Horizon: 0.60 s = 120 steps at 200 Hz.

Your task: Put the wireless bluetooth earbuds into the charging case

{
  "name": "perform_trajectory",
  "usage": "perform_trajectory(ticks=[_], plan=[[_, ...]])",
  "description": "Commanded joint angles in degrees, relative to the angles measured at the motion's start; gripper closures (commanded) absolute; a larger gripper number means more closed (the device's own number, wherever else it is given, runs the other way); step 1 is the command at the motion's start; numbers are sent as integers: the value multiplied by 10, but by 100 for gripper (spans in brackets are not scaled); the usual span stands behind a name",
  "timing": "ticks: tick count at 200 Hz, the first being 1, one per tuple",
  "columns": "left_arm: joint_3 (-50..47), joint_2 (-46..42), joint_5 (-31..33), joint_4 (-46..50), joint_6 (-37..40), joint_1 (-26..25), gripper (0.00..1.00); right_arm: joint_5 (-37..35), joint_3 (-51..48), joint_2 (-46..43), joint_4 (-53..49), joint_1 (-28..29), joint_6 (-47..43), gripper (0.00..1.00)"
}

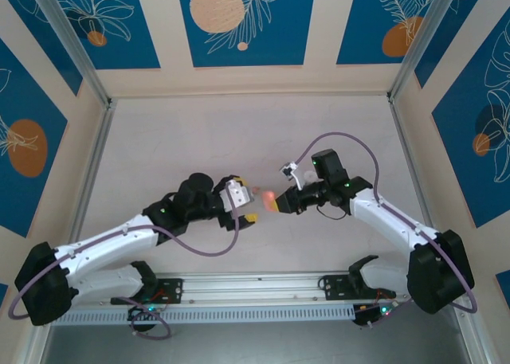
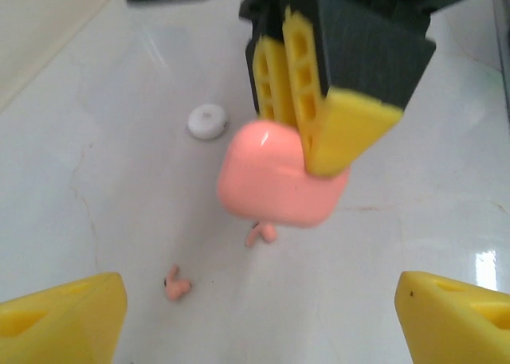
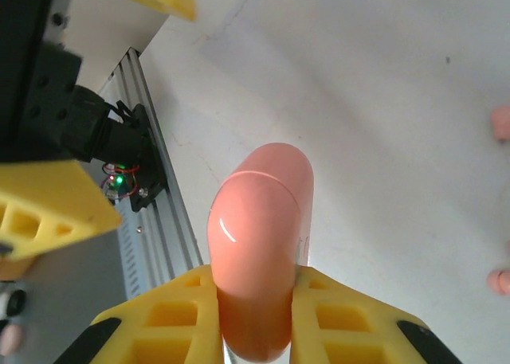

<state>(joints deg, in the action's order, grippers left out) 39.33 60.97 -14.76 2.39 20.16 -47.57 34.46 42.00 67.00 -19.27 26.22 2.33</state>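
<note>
The salmon-pink charging case (image 3: 259, 244) is held above the table, with my right gripper (image 3: 256, 316) shut on its lower part. Its lid seam shows closed. In the left wrist view the case (image 2: 279, 181) hangs from the right gripper's yellow fingers (image 2: 307, 93). My left gripper (image 2: 259, 324) stands open in front of the case, its jaws wide apart and touching nothing. Two pink earbuds lie on the table below: one (image 2: 261, 234) just under the case, the other (image 2: 176, 284) further left. From above, the case (image 1: 268, 198) sits between the left gripper (image 1: 247, 198) and the right gripper (image 1: 276, 202).
A flat white round disc (image 2: 208, 122) lies on the table beyond the earbuds. The aluminium rail (image 1: 255, 288) with both arm bases runs along the near edge. Walls enclose the white table (image 1: 239, 133) on three sides.
</note>
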Motion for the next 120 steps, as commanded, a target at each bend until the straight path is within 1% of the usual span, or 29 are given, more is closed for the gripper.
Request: perform_trajectory(ticks=[1, 22, 31, 56, 68, 90, 104, 120], plan=[[51, 1, -92, 107, 34, 31, 17, 12, -5, -28, 12, -1, -105, 81], [94, 19, -117, 174, 84, 39, 20, 37, -4, -42, 0, -1, -188, 82], [114, 29, -124, 203, 109, 40, 22, 52, -3, -46, -2, -1, -213, 82], [168, 65, -149, 270, 162, 40, 24, 78, 4, -50, -18, 9, -277, 82], [186, 81, -164, 288, 186, 40, 26, 75, 10, -50, -37, 21, -316, 82], [211, 104, -178, 309, 204, 40, 29, 71, 30, -42, -84, 34, -387, 83], [225, 117, -190, 331, 231, 40, 31, 61, 42, -34, -101, 39, -406, 83], [239, 128, -201, 351, 245, 40, 33, 57, 51, -26, -108, 44, -417, 83]])
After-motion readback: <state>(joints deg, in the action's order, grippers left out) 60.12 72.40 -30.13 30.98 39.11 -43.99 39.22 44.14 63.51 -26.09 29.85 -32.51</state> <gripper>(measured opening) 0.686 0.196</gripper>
